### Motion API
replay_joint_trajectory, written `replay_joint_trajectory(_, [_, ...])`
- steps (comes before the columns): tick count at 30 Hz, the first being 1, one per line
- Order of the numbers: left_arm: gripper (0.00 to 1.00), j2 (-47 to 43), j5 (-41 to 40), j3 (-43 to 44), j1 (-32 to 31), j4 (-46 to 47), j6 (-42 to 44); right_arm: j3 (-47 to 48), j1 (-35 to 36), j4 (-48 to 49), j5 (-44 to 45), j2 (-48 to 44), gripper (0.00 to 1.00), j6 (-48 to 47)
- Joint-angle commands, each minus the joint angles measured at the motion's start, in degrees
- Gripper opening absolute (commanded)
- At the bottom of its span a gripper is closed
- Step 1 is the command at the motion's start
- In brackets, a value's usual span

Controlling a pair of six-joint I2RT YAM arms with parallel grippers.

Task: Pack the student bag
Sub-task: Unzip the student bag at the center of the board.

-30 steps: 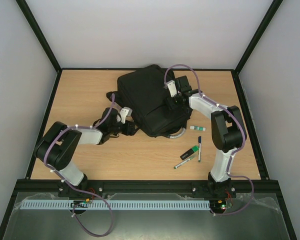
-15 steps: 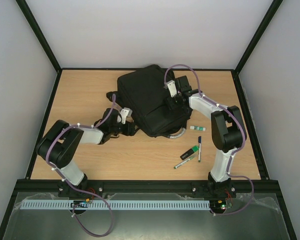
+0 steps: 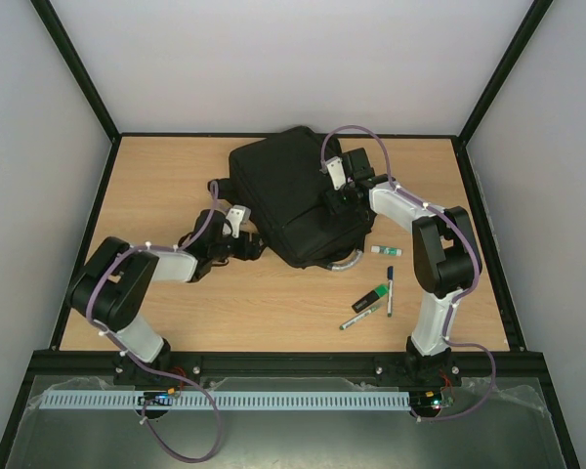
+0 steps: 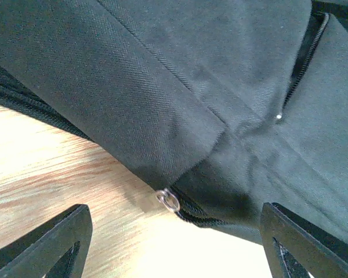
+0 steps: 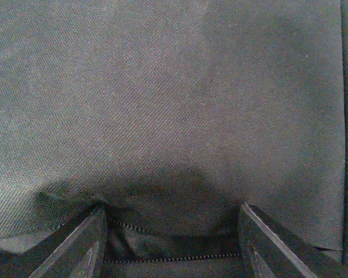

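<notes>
**Two arms on the bag, zip pull not yet caught**

The student bag (image 3: 288, 191) lies flat at the back middle of the worktop (image 3: 156, 186), with its grey loop handle (image 3: 344, 262) toward the near side. The left gripper (image 4: 175, 207) sits low at the bag's near left corner. Its jaws are spread wide and hold nothing, and the metal zip pull (image 4: 169, 200) lies in the gap between them, touching neither finger. The right gripper (image 5: 173, 211) bears on the top panel near the bag's right edge. Black fabric bunches between its parted jaws, but I cannot tell whether they pinch a fold or only press on it.

Opening the zip looks like the step in hand. To do it well, the left jaws should centre on the pull itself and close on metal, not on the cloth flap above it. They should then draw along the line of the teeth while the right arm keeps the bag from sliding. A green highlighter (image 3: 374, 293) and some pens (image 3: 390, 288) wait on the near right of the worktop, well apart from the bag.
</notes>
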Motion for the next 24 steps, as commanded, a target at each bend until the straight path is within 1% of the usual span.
replay_joint_trajectory(1, [0.82,5.1,6.42,4.16,1.09,2.34,-0.05,-3.9,-0.29,-12.25,2.01,5.58,0.61,-0.92])
replay_joint_trajectory(4, [0.81,8.39,9.0,6.28,1.09,2.11,0.05,-3.94,-0.28,-12.28,1.79,5.61,0.61,-0.87])
replay_joint_trajectory(7, [0.81,10.2,11.28,7.0,1.09,4.68,-0.34,-4.02,-0.31,-12.27,1.72,5.62,0.61,-0.82])
replay_joint_trajectory(11, [0.77,12.12,13.26,8.75,1.09,4.2,0.5,-3.96,-0.32,-12.51,1.48,5.71,0.61,-0.81])
replay_joint_trajectory(13, [0.75,11.96,13.42,8.31,1.09,4.6,0.32,-3.91,-0.3,-12.54,1.28,5.68,0.6,-0.95])
replay_joint_trajectory(17, [0.64,11.67,14.54,7.49,1.09,4.39,0.16,-3.78,-0.32,-12.7,1.26,5.96,0.6,-0.94])
replay_joint_trajectory(21, [0.58,11.1,14.2,6.5,1.09,4.72,-0.44,-3.79,-0.27,-12.77,1.03,5.94,0.6,-1.04])
replay_joint_trajectory(24, [0.56,10.21,12.2,5.52,1.08,5.33,-1.49,-3.85,-0.3,-12.8,0.78,6.03,0.6,-0.98])
